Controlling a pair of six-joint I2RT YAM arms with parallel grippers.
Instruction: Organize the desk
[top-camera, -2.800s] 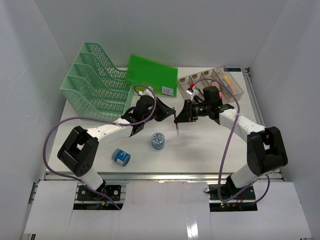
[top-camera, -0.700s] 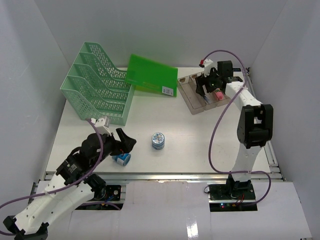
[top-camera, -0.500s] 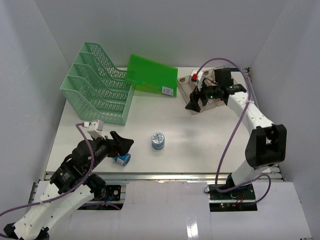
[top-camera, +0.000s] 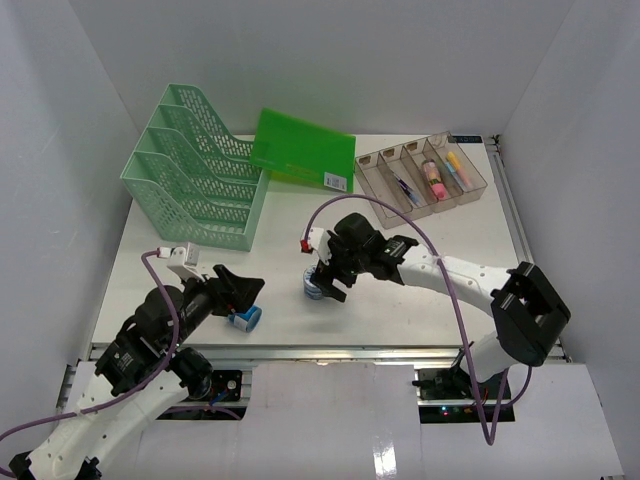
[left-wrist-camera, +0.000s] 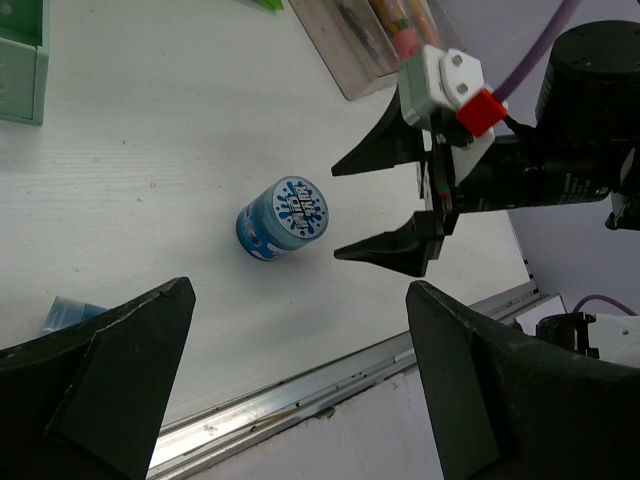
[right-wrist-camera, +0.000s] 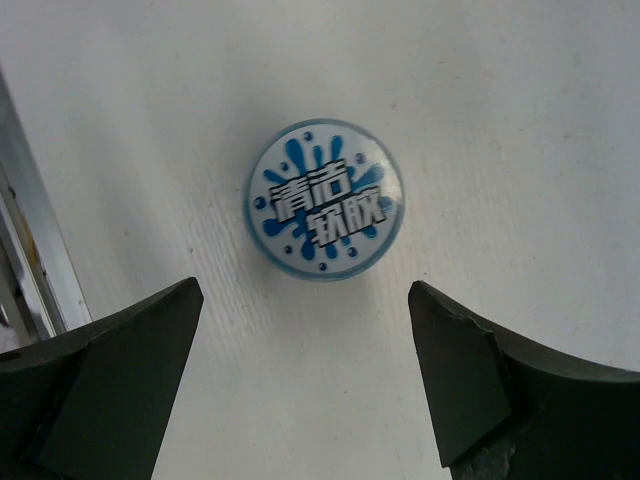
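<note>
I have the right claw (top-camera: 326, 279) moving in towards the upright blue tub (right-wrist-camera: 325, 200), just below the middle of the overhead view. Its jaws stand wide apart, one on each side of the round printed lid and clear of it, so nothing is gripped yet. I read that as a deliberate straddle: the spread leaves room to come down around the tub's sides.

The left claw (left-wrist-camera: 300, 300) is spread wide too and holds nothing. It is held high at the lower left of the overhead view, near a second blue tub (top-camera: 243, 318) that lies on its side by the front rail. From its wrist camera I can see the upright tub and the other claw in one shot, so it seems to be staying out of the way while it waits near its own target.

The bench (top-camera: 290, 215) fills the centre of the overhead frame, and both tubs sit loose on its open front part. The storage is at the back. The mint-green file rack (top-camera: 195, 165) is at upper left, with a green folder (top-camera: 303, 150) leaning beside it. The clear compartmented tray (top-camera: 378, 185) is at upper right, with pens and markers already in several of its slots. I judge the tubs to be the remaining strays, and each arm is placed by the nearer one.
</note>
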